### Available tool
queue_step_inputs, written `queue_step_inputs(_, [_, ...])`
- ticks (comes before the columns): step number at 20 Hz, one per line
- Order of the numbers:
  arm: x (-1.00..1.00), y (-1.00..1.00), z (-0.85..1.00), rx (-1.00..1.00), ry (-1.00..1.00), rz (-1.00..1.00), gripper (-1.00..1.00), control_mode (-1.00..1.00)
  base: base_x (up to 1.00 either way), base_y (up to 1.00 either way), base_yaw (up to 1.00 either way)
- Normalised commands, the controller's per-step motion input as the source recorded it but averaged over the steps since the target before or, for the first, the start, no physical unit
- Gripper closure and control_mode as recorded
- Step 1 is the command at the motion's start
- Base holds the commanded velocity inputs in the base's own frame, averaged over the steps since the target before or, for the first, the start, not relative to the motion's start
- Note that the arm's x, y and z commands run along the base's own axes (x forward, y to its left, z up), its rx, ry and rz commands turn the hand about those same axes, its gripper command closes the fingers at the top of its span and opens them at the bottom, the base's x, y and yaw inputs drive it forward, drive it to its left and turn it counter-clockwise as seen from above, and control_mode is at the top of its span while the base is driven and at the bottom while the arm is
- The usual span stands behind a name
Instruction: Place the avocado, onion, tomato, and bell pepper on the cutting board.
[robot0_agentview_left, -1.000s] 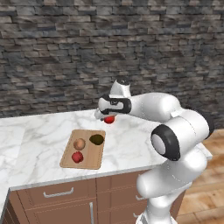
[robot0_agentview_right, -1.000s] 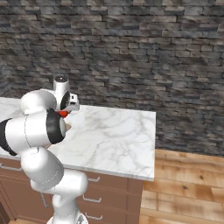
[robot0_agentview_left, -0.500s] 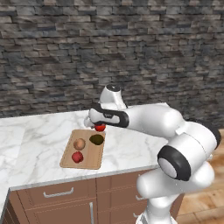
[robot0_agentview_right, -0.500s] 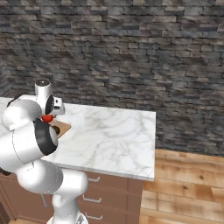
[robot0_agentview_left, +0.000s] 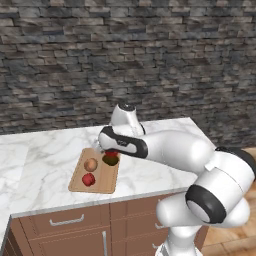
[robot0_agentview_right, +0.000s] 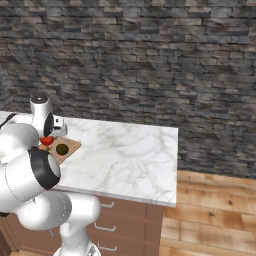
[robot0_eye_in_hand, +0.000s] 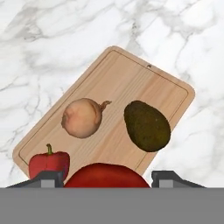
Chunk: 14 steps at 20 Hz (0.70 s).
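My gripper (robot0_agentview_left: 110, 152) is shut on the bright red tomato (robot0_agentview_left: 111, 153) and hangs just above the wooden cutting board (robot0_agentview_left: 103, 180). On the board lie the tan onion (robot0_agentview_left: 90, 164), the crimson bell pepper (robot0_agentview_left: 88, 179) and the dark avocado (robot0_agentview_left: 111, 160). In the hand view the tomato (robot0_eye_in_hand: 105, 176) bulges between the two fingertips (robot0_eye_in_hand: 48, 178), with the onion (robot0_eye_in_hand: 82, 117), avocado (robot0_eye_in_hand: 146, 126) and bell pepper (robot0_eye_in_hand: 49, 162) below it on the board (robot0_eye_in_hand: 131, 78). From the right base view the tomato (robot0_agentview_right: 46, 141) sits over the board (robot0_agentview_right: 70, 144), next to the avocado (robot0_agentview_right: 62, 149).
The board rests on a white marble counter (robot0_agentview_left: 40, 165) with drawers under its front edge (robot0_agentview_left: 75, 220). A dark stone wall (robot0_agentview_left: 125, 60) runs behind it. To the right of the board the marble (robot0_agentview_right: 125, 155) stretches out to the counter's end.
The arm has swung left carrying the tomato, from beside the board's right end to above the board near the avocado. Onion, bell pepper and avocado have stayed put.
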Motion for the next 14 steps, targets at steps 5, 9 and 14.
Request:
queue_step_inputs(5, [-0.01,0.01,-0.38,0.00,0.09,0.00,1.00,-1.00,0.00,0.00,0.00])
queue_step_inputs(9, [0.00,0.08,-0.43,-0.03,0.10,0.00,1.00,-1.00,0.00,0.00,0.00])
queue_step_inputs(14, [0.00,0.14,-0.41,-0.01,0.05,0.00,1.00,-1.00,0.00,0.00,0.00])
